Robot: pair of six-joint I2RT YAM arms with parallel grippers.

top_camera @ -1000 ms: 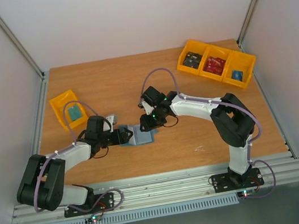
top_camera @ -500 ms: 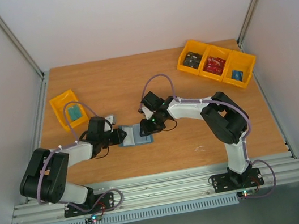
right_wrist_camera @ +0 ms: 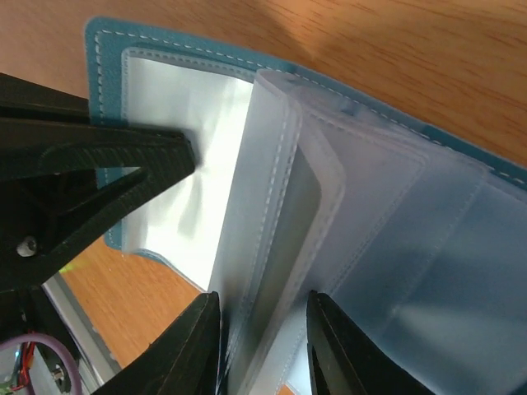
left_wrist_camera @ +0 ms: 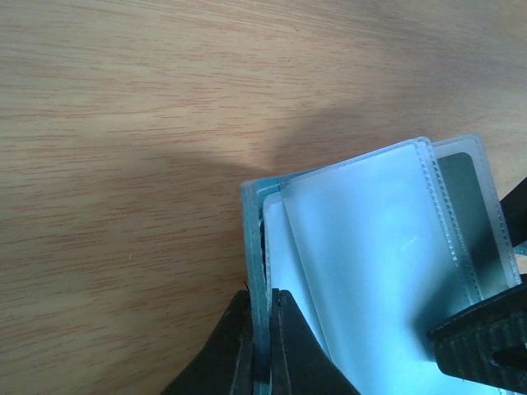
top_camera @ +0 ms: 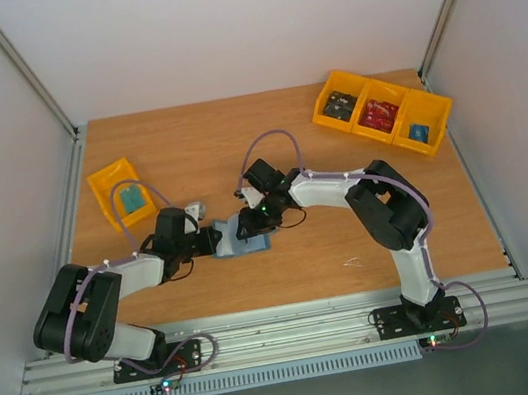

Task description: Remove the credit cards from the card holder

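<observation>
The teal card holder [top_camera: 244, 242] lies open on the table between the two arms. My left gripper [left_wrist_camera: 262, 298] is shut on the edge of its teal cover [left_wrist_camera: 252, 247]. The clear plastic sleeves [left_wrist_camera: 370, 247] fan out to the right of that grip. My right gripper [right_wrist_camera: 263, 329] stands open astride a raised bundle of sleeves [right_wrist_camera: 276, 189]. Its left finger [right_wrist_camera: 198, 346] touches the bundle and its right finger [right_wrist_camera: 333, 350] stands a little off it. A dull grey credit card [right_wrist_camera: 295, 222] shows inside one raised sleeve. A dark card [left_wrist_camera: 465, 202] shows through the far sleeve.
Three joined yellow bins [top_camera: 384, 116] holding small objects stand at the back right. A single yellow bin [top_camera: 117, 192] sits at the left edge. Grey walls enclose the table on three sides.
My left gripper has shut on the card holder's cover edge. The right gripper has moved left over the holder, lowered onto the sleeves and narrowed its jaws.
</observation>
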